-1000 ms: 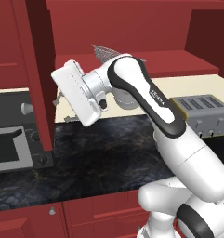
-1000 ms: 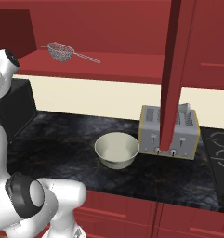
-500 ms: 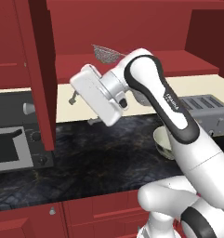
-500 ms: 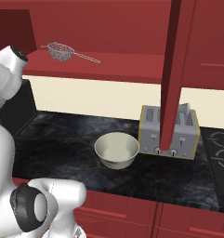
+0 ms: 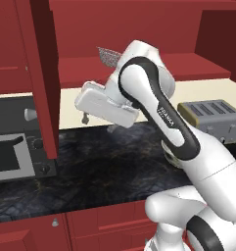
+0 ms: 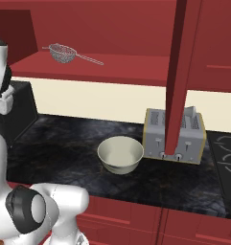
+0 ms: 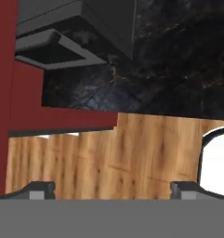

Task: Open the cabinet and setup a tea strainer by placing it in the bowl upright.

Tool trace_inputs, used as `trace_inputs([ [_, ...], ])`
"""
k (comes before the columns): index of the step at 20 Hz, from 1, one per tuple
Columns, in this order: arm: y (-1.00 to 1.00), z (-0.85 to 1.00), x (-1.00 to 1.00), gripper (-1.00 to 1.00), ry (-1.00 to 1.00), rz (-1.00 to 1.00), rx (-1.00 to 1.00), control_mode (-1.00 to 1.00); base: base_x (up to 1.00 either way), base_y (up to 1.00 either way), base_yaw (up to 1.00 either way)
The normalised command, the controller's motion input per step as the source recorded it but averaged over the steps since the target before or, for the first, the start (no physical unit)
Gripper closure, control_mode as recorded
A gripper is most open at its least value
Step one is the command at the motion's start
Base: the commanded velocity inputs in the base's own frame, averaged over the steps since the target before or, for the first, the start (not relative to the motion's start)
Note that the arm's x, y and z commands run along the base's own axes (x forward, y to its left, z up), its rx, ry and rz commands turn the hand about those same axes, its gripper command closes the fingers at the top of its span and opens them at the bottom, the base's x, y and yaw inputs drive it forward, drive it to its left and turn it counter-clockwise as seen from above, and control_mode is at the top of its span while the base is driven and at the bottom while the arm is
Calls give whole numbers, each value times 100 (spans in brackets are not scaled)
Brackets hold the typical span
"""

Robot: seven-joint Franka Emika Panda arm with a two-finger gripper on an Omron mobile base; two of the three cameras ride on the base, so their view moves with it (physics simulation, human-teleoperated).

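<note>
We see the tool [image 7: 111, 188] with its tips spread wide, nothing between them, dark tabletop [image 7: 178, 69] ahead. The open cabinet door [image 5: 43, 73] stands just beside it, with the microwave [image 5: 14, 157] beyond. The shelf [image 6: 112, 67] above lies bare around the tea strainer [image 6: 62, 51].

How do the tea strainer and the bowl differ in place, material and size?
The tea strainer lies on the open cabinet's shelf; the bowl stands on the dark counter. The strainer is silver wire mesh with a thin handle; the bowl is solid cream. The strainer is smaller. Both are round and untouched.
</note>
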Motion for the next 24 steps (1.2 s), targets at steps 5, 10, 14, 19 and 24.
trace_inputs([
  [5, -32, -29, 0, -100, -12, 8, -49, -100, 0, 0, 0],
  [10, -78, 0, 9, -100, -17, 9, -27, -100, 0, 0, 0],
  [14, -28, 20, 8, -100, -33, 17, -22, -100, 0, 0, 0],
  [19, -35, 35, 0, -100, -57, 13, -7, -100, 0, 0, 0],
  [24, -43, 49, 22, -100, -59, 28, 0, -100, 0, 0, 0],
])
